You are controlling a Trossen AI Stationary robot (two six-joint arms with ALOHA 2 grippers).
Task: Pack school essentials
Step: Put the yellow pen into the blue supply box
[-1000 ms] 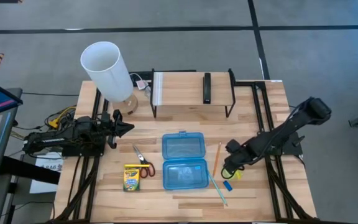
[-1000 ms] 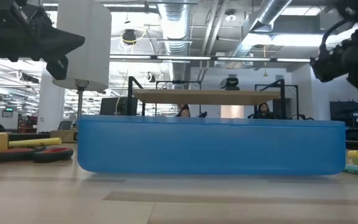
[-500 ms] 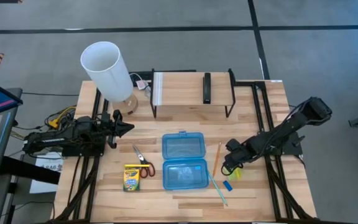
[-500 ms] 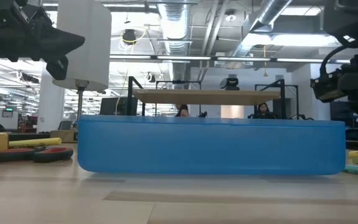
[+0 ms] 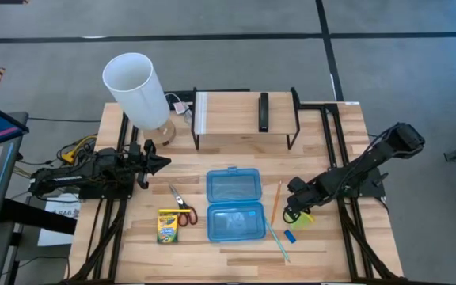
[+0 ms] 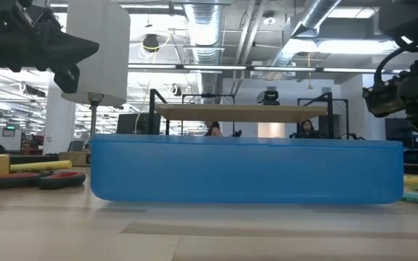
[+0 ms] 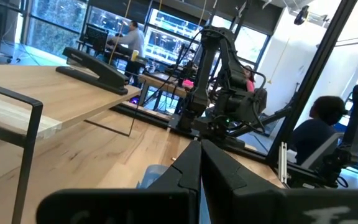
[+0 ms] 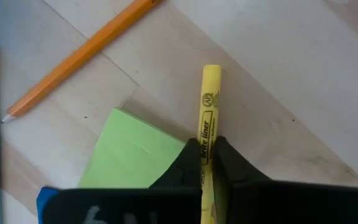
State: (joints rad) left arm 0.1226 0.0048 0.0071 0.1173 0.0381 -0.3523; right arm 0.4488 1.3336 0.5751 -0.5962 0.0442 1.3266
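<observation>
A yellow marker [image 8: 208, 102] lies on the table beside a lime sticky-note pad [image 8: 135, 155], and my right gripper [image 5: 294, 214] is shut on it. An orange pencil [image 5: 276, 202], teal pen [image 5: 277, 237] and small blue eraser [image 5: 290, 235] lie close by. The open translucent blue case [image 5: 233, 204] sits mid-table. Left of it lie red-handled scissors [image 5: 183, 207] and a yellow-green crayon box [image 5: 168, 226]. My left gripper [image 5: 163, 164] is shut and holds nothing, above the table's left side. My right gripper pinches the marker's barrel [image 8: 207, 138] between its two fingers, about halfway along. The fingers come from above, pointing down, one on each long side. The marker lies level at the pad's edge; whether it is off the table I cannot tell.
A wooden shelf on a black frame [image 5: 244, 119] stands at the far side with a black bar-shaped device [image 5: 264, 112] on it. A white lamp [image 5: 137, 87] stands at the far left. Bare wood shows along the near edge.
My right gripper has come down toward the table at the marker and sticky-note pad. The left arm and the things on the table have kept still.
</observation>
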